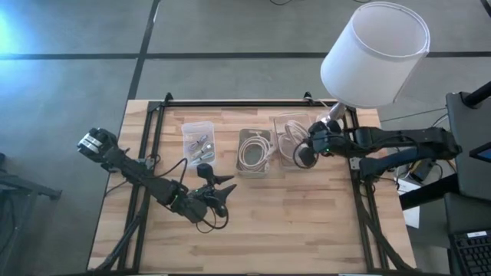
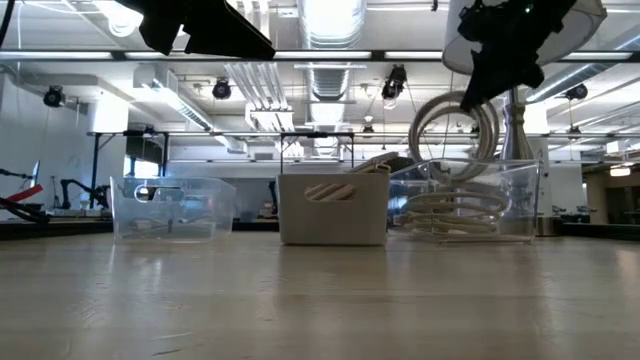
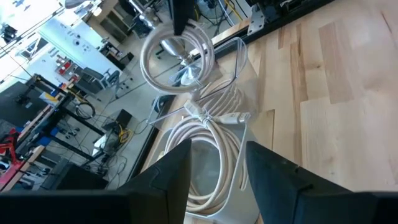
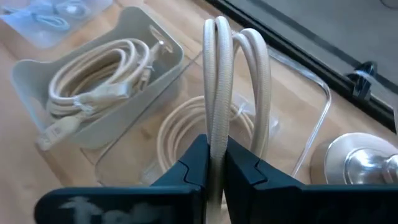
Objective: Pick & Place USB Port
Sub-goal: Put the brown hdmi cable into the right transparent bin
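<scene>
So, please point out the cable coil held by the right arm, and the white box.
cable coil [image 4: 219, 81], right wrist view, top of loop.
white box [image 2: 332, 212], low view, front wall.

Right gripper [image 4: 214, 165] raised at bench rear-right, jaws clamped tight, arm stretched in from right edge. Left gripper [image 1: 222, 188] low near centre-left, jaws apart.

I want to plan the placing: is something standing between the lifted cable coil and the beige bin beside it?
Nothing visible does. The right gripper holds the cable coil above the clear bin; only open air separates it from the beige bin.
</scene>
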Motion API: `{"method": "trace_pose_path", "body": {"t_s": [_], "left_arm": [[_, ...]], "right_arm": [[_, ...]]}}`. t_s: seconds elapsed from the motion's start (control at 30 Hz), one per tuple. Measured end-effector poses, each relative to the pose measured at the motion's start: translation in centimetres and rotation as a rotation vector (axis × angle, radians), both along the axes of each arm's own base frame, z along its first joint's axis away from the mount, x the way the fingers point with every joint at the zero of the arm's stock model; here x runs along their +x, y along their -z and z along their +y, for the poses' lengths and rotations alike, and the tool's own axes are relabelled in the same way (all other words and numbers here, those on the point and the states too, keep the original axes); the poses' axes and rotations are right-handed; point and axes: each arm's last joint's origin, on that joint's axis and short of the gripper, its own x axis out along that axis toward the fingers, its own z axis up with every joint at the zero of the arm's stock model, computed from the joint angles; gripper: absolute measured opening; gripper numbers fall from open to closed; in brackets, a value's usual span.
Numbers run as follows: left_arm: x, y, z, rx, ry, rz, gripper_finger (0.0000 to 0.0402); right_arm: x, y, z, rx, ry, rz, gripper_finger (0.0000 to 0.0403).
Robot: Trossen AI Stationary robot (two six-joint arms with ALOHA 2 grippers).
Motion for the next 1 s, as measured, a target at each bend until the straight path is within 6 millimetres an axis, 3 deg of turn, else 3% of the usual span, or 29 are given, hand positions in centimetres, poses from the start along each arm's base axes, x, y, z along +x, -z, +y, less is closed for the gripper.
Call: {"method": "trace_pose_path", "body": {"t_s": [0.27,0.57,0.73,1.0], "left_arm": [[0.0,0.0,0.0,0.000,0.000,0.000,0.0156],[0.0,0.0,0.0,0.000,0.000,0.000,0.0156],[0.0,0.0,0.0,0.000,0.000,0.000,0.0156],[0.0,0.0,0.0,0.000,0.000,0.000,0.0156]], "right_arm": [[0.1,1.3,-0.9,0.039,-0.005,0.007,0.0072],[0.1,1.0,-1.1,0.022,-0.021,0.013,0.0115],[0.0,1.6,-1.0,0.030,-0.020,0.025,0.0116],[0.8,5.1,-0.5,0.192,-0.124,-0.078,0.0088]]}}
